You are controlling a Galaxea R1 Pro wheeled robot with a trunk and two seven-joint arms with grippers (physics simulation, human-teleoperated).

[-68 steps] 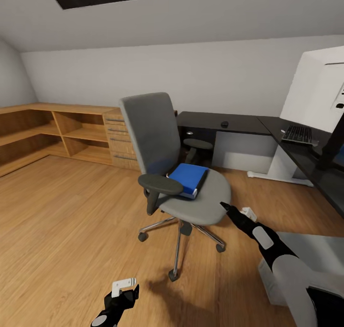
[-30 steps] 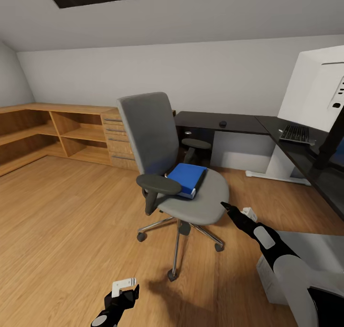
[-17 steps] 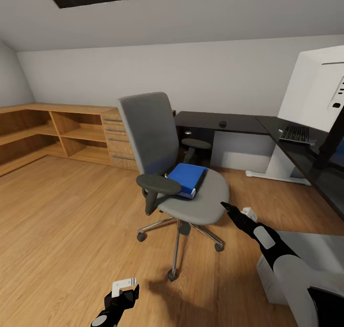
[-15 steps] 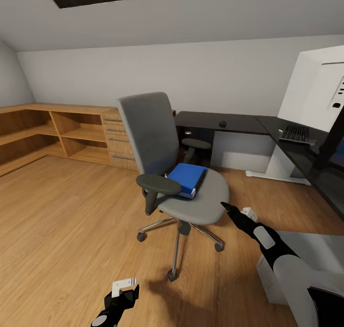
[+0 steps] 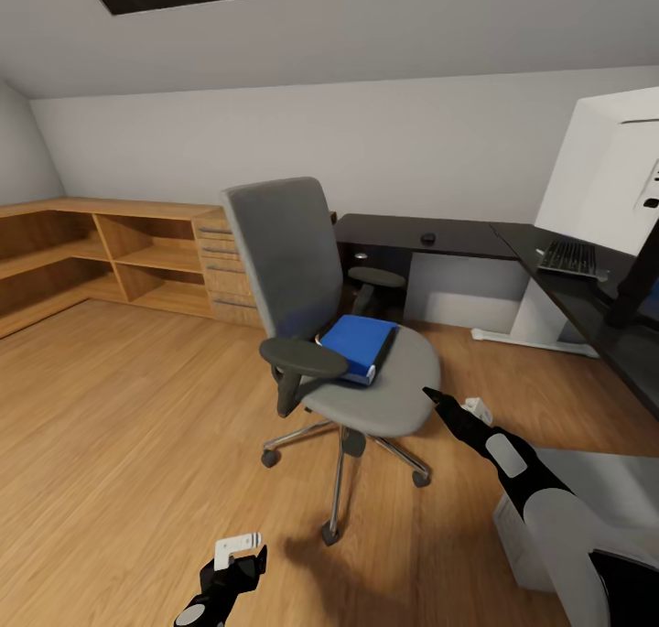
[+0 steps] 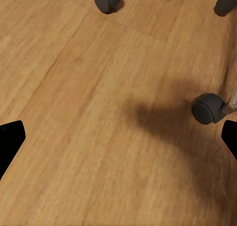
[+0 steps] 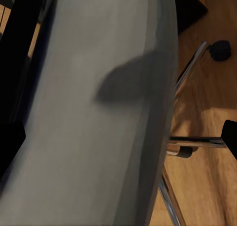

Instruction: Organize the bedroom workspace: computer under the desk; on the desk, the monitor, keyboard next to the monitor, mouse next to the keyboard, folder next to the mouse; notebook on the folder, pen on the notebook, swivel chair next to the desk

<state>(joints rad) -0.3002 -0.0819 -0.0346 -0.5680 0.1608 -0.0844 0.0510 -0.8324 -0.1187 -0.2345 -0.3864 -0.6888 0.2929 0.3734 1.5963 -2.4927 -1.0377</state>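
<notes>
The wooden floor (image 5: pixel 137 426) carries the swivel chair (image 5: pixel 311 307) on its castors, near the bench's inner corner. The blue folder (image 5: pixel 359 344) lies flat on the chair seat. The glossy black bench (image 5: pixel 458 236) bears the keyboard (image 5: pixel 569 258) and monitor (image 5: pixel 609 174) on its right wing.

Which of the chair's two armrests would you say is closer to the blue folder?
The near armrest: it overlaps the folder in the head view, while the far armrest stands apart.

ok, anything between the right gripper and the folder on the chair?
Nothing visible. The right gripper sits at the swivel chair seat's front edge; the folder lies beyond across bare seat. The near armrest is off to the side.
</notes>
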